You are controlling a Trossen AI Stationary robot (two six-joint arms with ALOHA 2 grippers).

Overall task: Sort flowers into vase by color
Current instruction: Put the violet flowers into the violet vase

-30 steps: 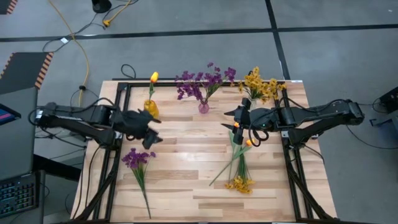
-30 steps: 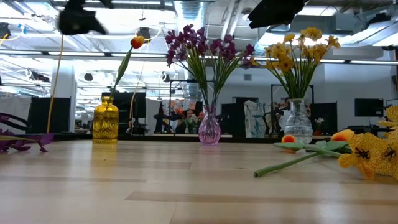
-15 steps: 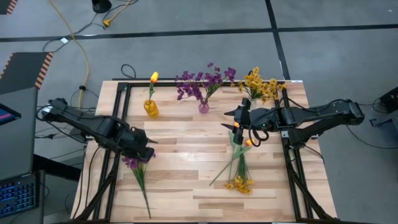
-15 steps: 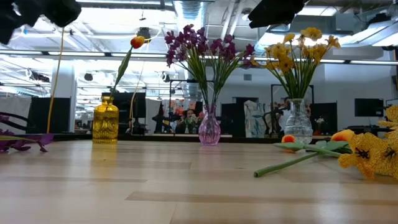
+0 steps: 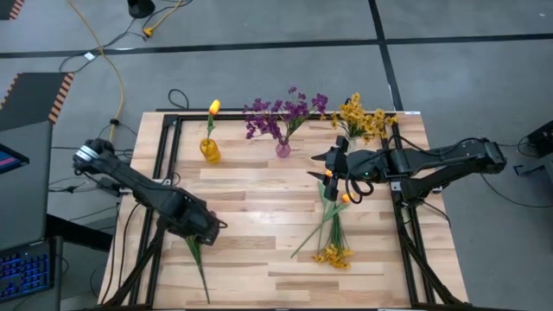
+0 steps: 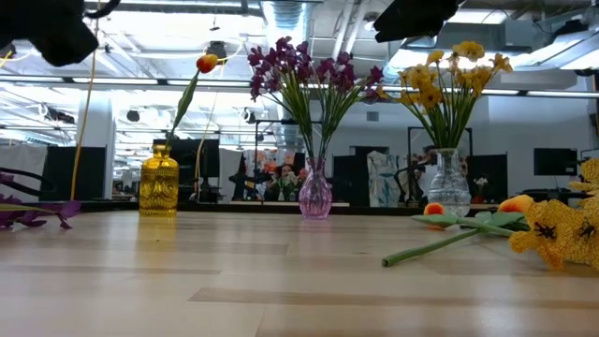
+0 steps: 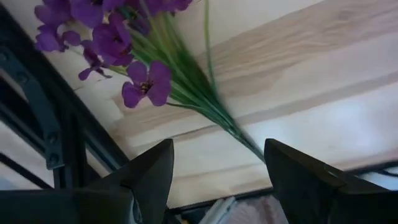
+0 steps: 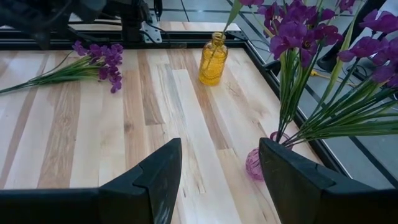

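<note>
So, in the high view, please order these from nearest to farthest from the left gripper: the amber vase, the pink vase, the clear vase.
Measured from the left gripper, open over the loose purple sprig near the table's left edge:
1. Amber vase, back left.
2. Pink vase, back middle.
3. Clear vase, back right, beside the right gripper.
</note>
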